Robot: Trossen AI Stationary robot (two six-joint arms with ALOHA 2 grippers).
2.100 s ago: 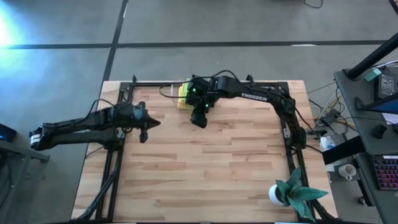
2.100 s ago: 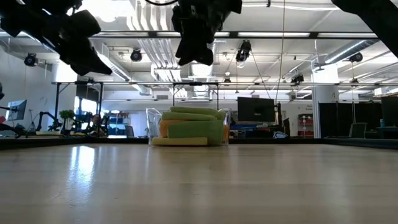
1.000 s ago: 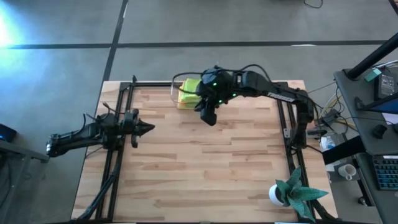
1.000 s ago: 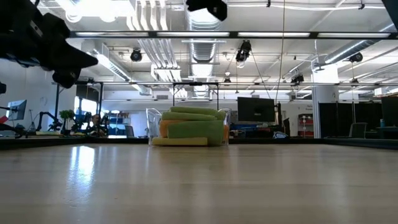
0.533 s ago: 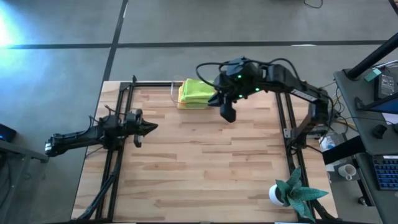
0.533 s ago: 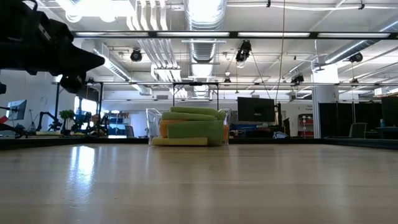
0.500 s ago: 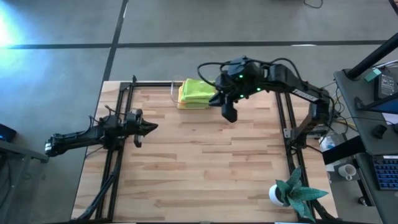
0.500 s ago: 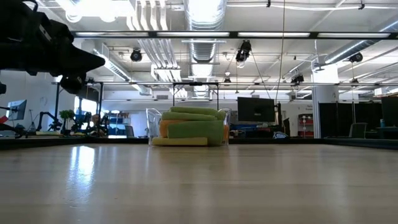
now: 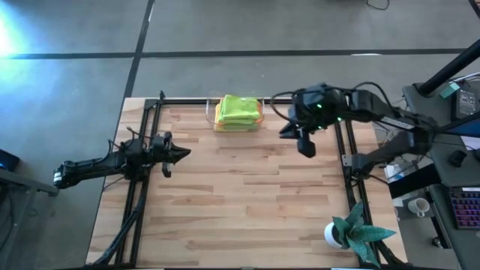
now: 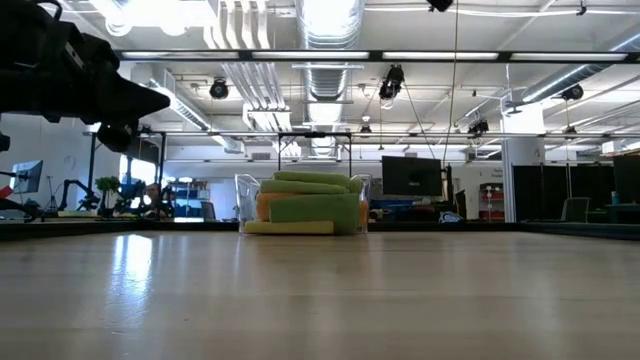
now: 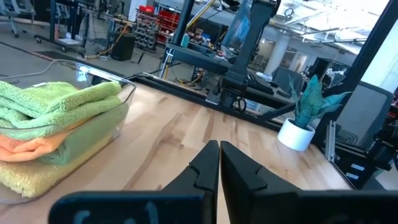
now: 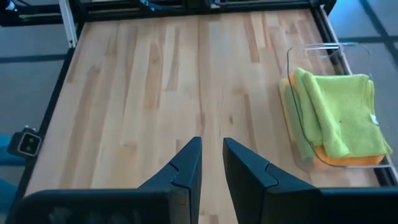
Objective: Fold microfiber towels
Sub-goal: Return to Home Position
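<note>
Swung off to the right since half a second ago, the right arm (image 9: 352,105) has left its spot just beside the bin and now hangs over the upper right of the worktop (image 9: 240,202), close to the right-hand rail. The left arm (image 9: 112,159) has not shifted in that time.

Nearest, at the lower right corner of the high view, stands the teal plant (image 9: 352,231) in its white pot, well apart from everything else. Further in, the left arm lies stretched across the left edge at mid-height, pointing toward the middle, and its wrist camera shows its jaws pressed together with nothing in them. In the low view it is the dark bulk at the upper left.

Beyond that, the right arm's jaws stand a narrow gap apart, bare wood showing between them, and they hold nothing.

Farthest back, at the top edge of the worktop just left of centre, sits the clear bin (image 9: 209,112) with the microfiber towels (image 9: 238,111) folded and stacked inside: lime green on top, orange under it, more green below, and yellow at the bottom. From the low view the pile reaches about to the rim.
</note>
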